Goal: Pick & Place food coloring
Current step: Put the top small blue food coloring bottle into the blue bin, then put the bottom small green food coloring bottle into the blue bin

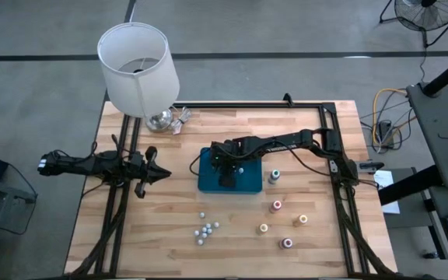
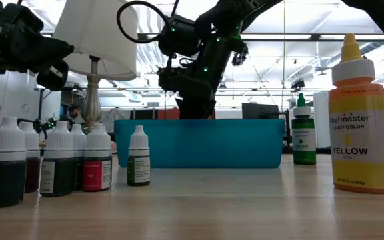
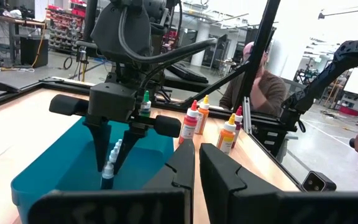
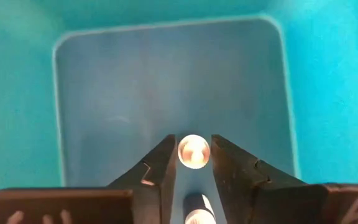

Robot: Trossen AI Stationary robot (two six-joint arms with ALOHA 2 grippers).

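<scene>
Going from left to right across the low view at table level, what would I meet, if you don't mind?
Cluster of white-capped bottles → lone small green bottle → blue tray → green-capped bottle → big yellow bottle.

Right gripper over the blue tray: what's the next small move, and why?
Probably finish opening, then lift straight up. The right gripper points down inside the blue tray, its fingers parted either side of a small white-capped bottle near the tray floor. In the left wrist view the bottle stands between the fingertips, seemingly just released. The left gripper waits shut, off to the tray's left.
</scene>
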